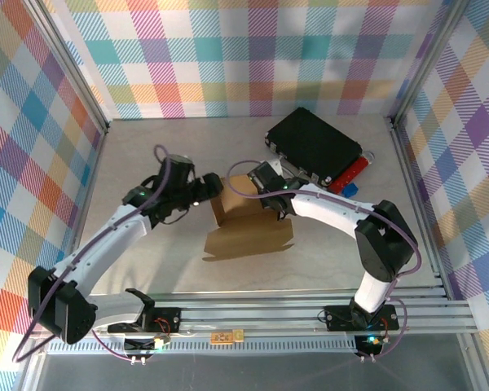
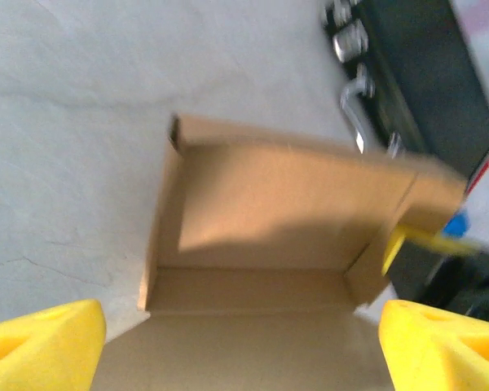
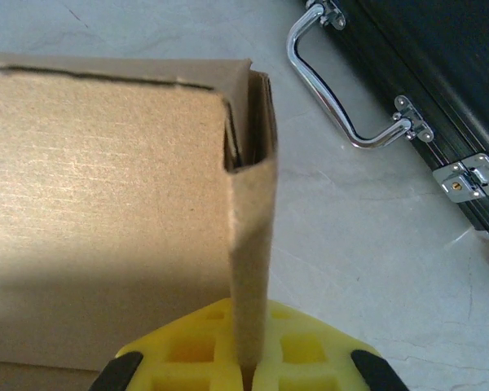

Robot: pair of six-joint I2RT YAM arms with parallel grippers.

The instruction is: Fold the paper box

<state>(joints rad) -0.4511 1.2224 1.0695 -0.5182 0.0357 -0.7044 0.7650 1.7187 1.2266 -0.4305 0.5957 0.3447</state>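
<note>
We see the left claw [image 2: 243, 346] with its yellow fingers [image 2: 41, 342] spread wide apart and gripping nothing. In the overhead view it hovers just beside the left side of the paper box [image 1: 246, 221], which sits near the middle of the surface [image 1: 228, 147]. In this claw's own camera the box lies straight ahead, its open tray facing the claw, its far wall and two side walls raised, and a flat cardboard panel running in under and between the spread fingers. The long axis of the tray runs crosswise to the claw's line of approach, so both side walls stand at its ends, the left one [image 2: 159, 228] a little left of centre. Further right, the right claw [image 3: 248, 362] is clamped on the upright right side wall, with the cardboard pinched edge-on between its pads. Beyond it, apart from the box, lies a black case [image 1: 314, 147] with a metal handle [image 3: 342, 98]. We judge the left arm to be the free one and the nearer to the unheld left wall; with the right side pinned, the coming fold would seem to turn on that claw moving left and down to the left wall.
</note>
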